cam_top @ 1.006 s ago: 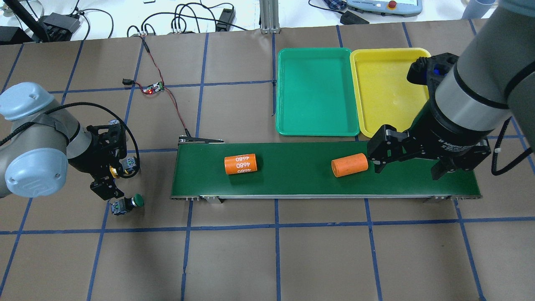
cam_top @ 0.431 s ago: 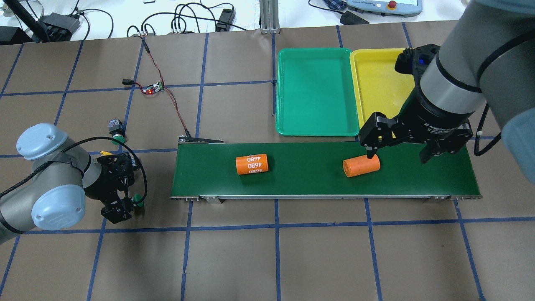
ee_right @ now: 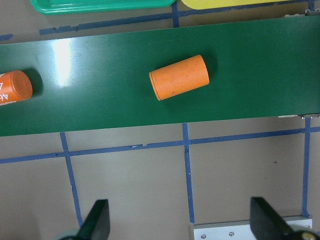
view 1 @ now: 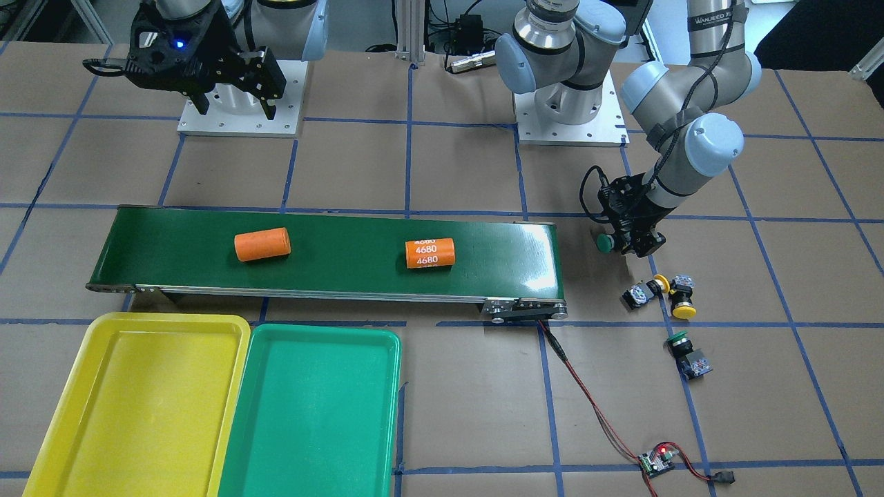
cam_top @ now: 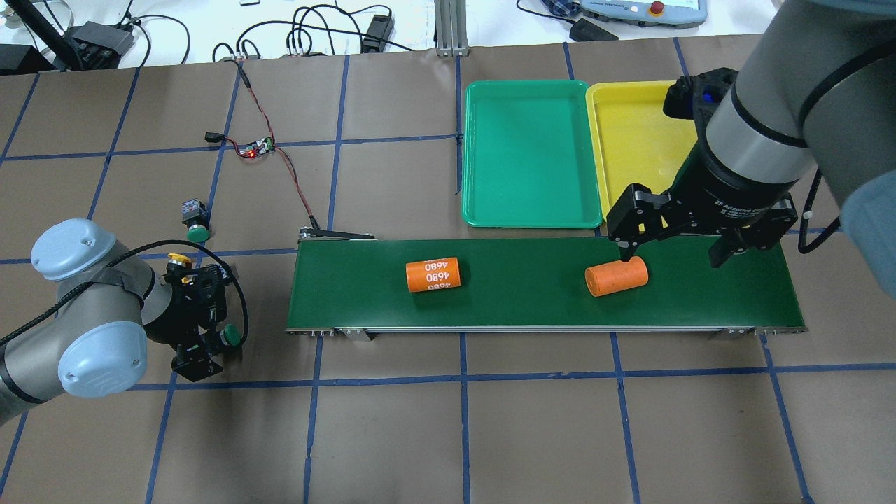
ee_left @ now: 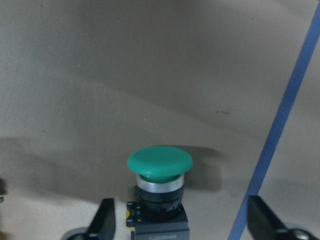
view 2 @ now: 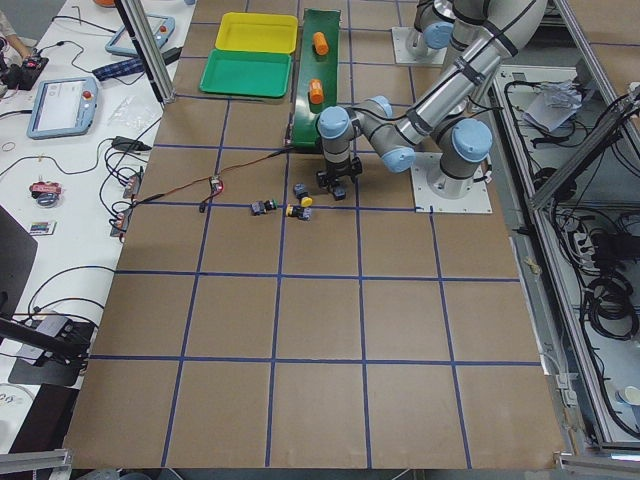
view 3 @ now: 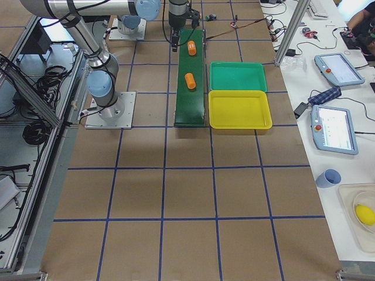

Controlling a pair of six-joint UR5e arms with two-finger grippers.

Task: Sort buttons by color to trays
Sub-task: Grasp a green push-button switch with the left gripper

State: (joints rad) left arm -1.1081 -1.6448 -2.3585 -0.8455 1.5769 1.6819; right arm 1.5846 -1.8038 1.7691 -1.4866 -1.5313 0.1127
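Left wrist-mounted view: the left hand point(ee_left: 182, 222) has its fingers point(ee_left: 106, 220) apart, straddling a green-capped button point(ee_left: 159, 167) with no contact evident. The button's cap points to 12 o'clock over the table point(ee_left: 150, 75). In the overhead view this spot is at 9 o'clock from the conveyor belt point(cam_top: 525, 301). The green tray point(cam_top: 532, 154) and yellow tray point(cam_top: 630, 133), at 1 o'clock, hold nothing. The right hand point(cam_top: 675, 246), fingers likewise apart, hovers over the belt beside a plain orange cylinder point(cam_top: 616, 276).

Risk: the button sits nearer one finger. On closing, that finger would likely arrive first and roll or spin the button out, possibly into the yellow-capped buttons point(view 1: 684, 310) close by.

Obscured: the fingers, except their tips, are cut off at the wrist frame's 6 o'clock edge. From overhead the left arm point(cam_top: 91, 322) covers one of the yellow-capped buttons. The green-capped button rests on the table and is not lifted.
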